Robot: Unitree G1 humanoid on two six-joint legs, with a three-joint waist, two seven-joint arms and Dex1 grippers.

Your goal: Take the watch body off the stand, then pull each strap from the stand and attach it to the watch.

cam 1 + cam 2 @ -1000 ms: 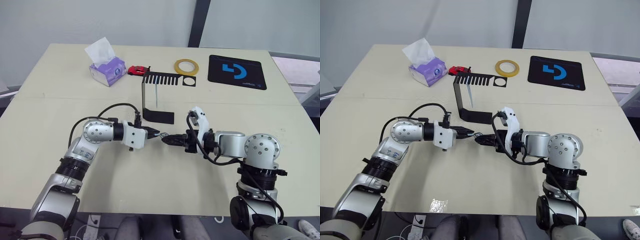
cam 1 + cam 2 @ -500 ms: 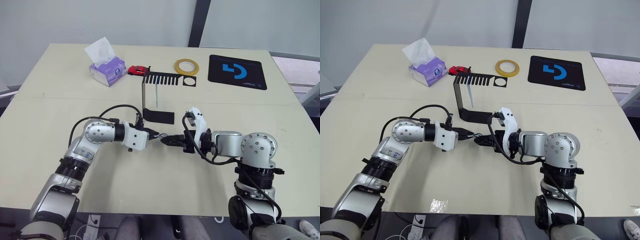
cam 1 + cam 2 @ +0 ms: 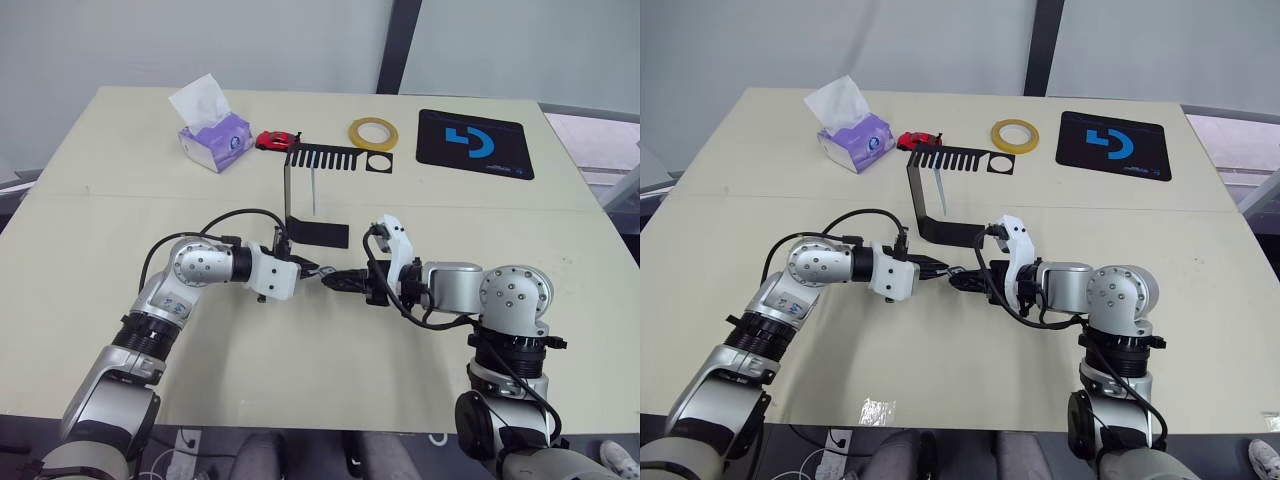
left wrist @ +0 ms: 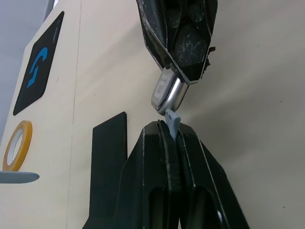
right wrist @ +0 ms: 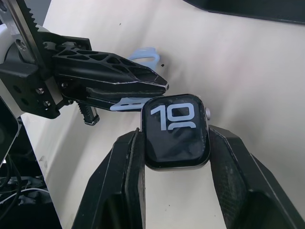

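Presently, the two hands are seen tip to tip above the tabletop, just in front of the foot of the stand. The right hand is closed on the watch body, which is clamped between its two black fingers by the side edges, with the dark screen and its light digits turned toward the wrist camera. The left hand is closed on a strap, the pale blue-grey tip of which protrudes from between the pinched fingers. That tip is observed just beside the silver-grey rim of the watch body, at one end of the case; whether it is touching or seated in the case cannot be told. A further length of the pale band is noted in the right wrist view, looping out behind the left hand. The stand is found upright on its flat foot, with a second strap hanging from the comb-like top plate. Along the far edge of the tabletop, a tissue box, a small red item, a yellow tape ring and a black mat with a blue logo are recorded, well apart from both hands.
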